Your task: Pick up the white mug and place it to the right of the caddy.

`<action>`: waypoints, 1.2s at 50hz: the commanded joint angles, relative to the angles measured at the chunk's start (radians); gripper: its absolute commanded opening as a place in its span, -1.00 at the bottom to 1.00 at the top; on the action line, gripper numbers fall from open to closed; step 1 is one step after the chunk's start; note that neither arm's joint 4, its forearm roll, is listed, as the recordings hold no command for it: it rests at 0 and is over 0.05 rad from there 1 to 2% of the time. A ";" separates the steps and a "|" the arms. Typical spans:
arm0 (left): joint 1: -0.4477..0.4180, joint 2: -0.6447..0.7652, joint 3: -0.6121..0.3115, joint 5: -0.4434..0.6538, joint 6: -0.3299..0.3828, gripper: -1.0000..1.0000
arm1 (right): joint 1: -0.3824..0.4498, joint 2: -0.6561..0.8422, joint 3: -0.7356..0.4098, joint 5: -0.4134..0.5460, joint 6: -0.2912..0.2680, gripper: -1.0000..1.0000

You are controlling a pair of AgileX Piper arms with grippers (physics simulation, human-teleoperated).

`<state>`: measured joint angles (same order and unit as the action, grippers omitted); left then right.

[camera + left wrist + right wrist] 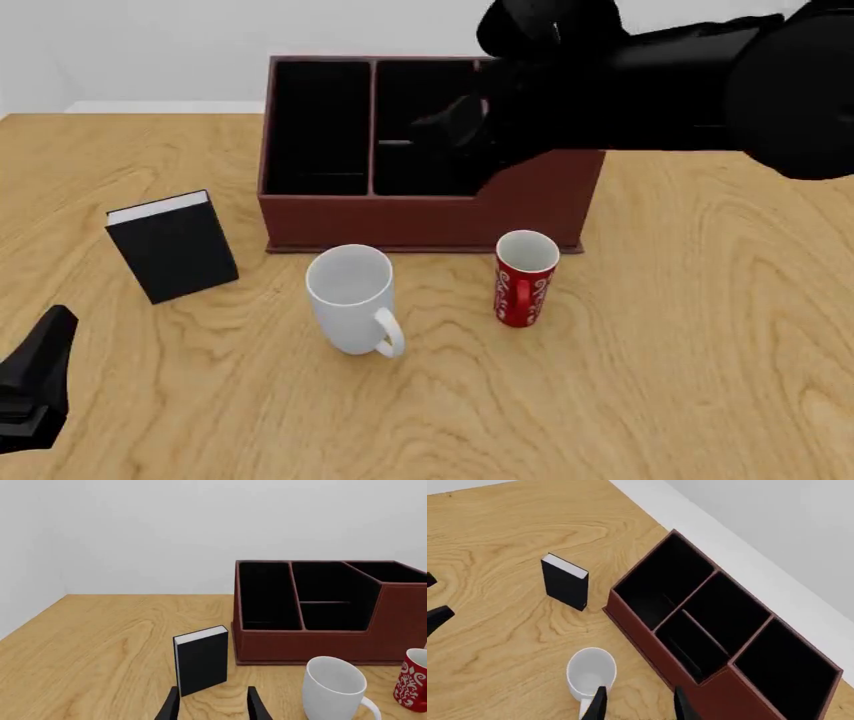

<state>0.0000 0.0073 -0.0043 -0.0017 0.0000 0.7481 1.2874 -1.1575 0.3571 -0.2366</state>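
Front view: the white mug (351, 295) stands upright on the wooden table (694, 330), just in front of the caddy (414, 205) and apart from it, its loop handle turned toward the camera and to the right. A slimmer red mug (525, 277) with a white pattern stands close on its right, near the caddy's front right corner, on the side where the caddy's taller end section rises. A small black book (174, 245) with white pages stands upright, slightly tilted, to the left of the caddy's front edge.

Glossy and plain, the white mug tapers toward its base and its mouth faces up. The right arm (694, 85) hangs high over the caddy's right end, hiding part of it; the right gripper (636, 704) has its fingers spread above the mug. The left gripper (212, 705), low at the near left, also shows its fingers parted and holding nothing, pointing toward the book.
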 commanded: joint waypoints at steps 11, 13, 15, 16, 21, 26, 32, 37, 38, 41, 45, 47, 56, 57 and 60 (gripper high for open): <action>0.000 0.000 0.000 0.000 0.000 1.00 | 0.085 0.113 -0.029 0.021 0.031 1.00; 0.000 0.000 0.000 0.000 0.000 1.00 | 0.092 0.118 -0.035 0.026 0.040 1.00; 0.000 0.000 0.000 0.000 0.000 1.00 | 0.092 0.116 -0.033 0.027 0.040 1.00; 0.000 0.000 0.000 0.000 0.000 1.00 | 0.094 0.118 -0.034 0.028 0.045 1.00; 0.000 0.000 0.000 0.000 0.000 1.00 | 0.103 0.124 -0.017 0.016 0.057 1.00; 0.000 0.000 0.000 0.000 0.000 1.00 | 0.105 0.140 0.017 -0.013 0.074 1.00; 0.000 0.000 0.000 0.000 0.000 1.00 | 0.123 0.169 0.046 -0.046 0.102 1.00; 0.000 0.000 0.000 0.000 0.000 1.00 | 0.127 0.191 0.063 -0.066 0.110 1.00; 0.000 0.000 0.000 0.000 0.000 1.00 | 0.124 0.195 0.069 -0.071 0.109 1.00; 0.000 0.000 0.000 0.000 0.000 1.00 | 0.129 0.202 0.075 -0.079 0.121 1.00; 0.000 0.000 0.000 0.000 0.000 1.00 | 0.135 0.214 0.089 -0.095 0.137 1.00; 0.000 0.000 0.000 0.000 0.000 1.00 | 0.133 0.218 0.097 -0.104 0.143 1.00; 0.000 0.000 0.000 0.000 0.000 1.00 | 0.147 0.244 0.118 -0.135 0.185 1.00; 0.000 0.000 0.000 0.000 0.000 1.00 | 0.147 0.249 0.119 -0.137 0.186 1.00; 0.000 0.000 0.000 0.000 0.000 1.00 | 0.137 0.250 0.127 -0.143 0.189 1.00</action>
<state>0.0000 0.0073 -0.0043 -0.0017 0.0000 0.8849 1.5130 -1.0551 0.2430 -0.0747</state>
